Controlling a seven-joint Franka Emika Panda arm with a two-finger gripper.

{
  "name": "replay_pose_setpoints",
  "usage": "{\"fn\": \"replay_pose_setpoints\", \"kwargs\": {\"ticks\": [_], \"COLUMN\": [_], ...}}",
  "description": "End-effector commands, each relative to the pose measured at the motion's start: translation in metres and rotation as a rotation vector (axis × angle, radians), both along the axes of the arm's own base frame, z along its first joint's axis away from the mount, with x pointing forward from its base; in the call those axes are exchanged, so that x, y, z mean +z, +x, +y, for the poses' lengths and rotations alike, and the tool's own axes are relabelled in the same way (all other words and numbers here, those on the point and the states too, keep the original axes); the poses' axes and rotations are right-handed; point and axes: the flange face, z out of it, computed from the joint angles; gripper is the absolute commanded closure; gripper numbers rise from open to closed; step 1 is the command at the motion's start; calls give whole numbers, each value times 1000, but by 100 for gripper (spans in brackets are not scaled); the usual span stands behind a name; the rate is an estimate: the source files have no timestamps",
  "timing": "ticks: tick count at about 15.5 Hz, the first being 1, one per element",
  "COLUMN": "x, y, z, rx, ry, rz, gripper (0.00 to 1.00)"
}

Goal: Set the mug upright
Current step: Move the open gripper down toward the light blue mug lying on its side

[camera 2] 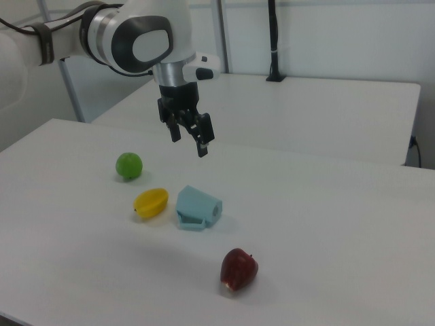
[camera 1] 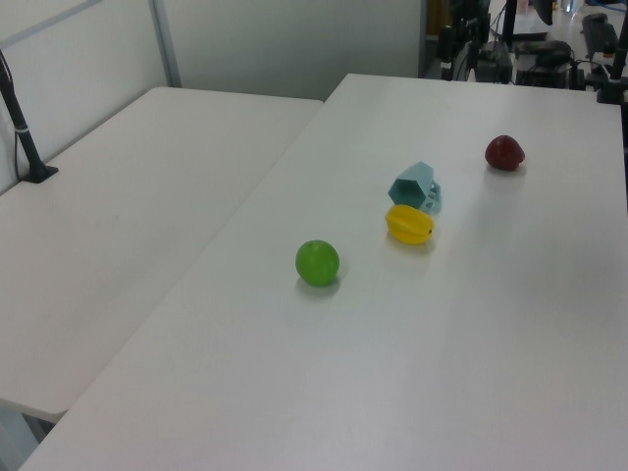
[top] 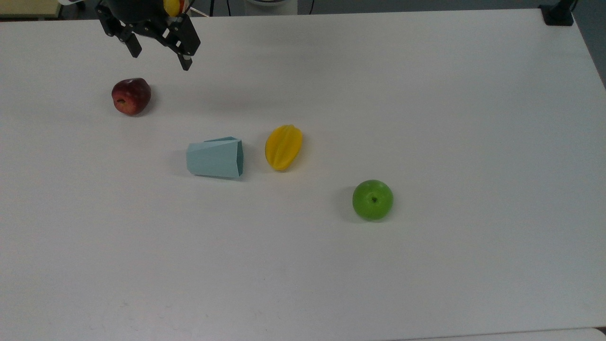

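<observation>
The pale blue-green faceted mug lies on its side near the middle of the white table, its mouth facing the top view's right toward a yellow starfruit. The left view looks into the darker teal inside of the mug. In the right view the mug lies with a handle against the table. My gripper hangs open and empty above the table, up and to the left of the mug in the top view. In the right view the gripper hovers well above the mug.
A yellow starfruit lies just beside the mug's mouth. A red apple sits below the gripper in the top view, and a green apple lies to the lower right. A black post base stands at the far right corner.
</observation>
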Motion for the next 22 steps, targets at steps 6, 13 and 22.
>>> {"fn": "replay_pose_setpoints", "kwargs": {"ticks": [6, 13, 22], "x": [-1, -26, -112], "y": [-5, 9, 60], "z": [9, 31, 134], "rx": [20, 62, 243], "ry": [-5, -28, -354], "rz": [28, 53, 37], "gripper": [0, 0, 0]}}
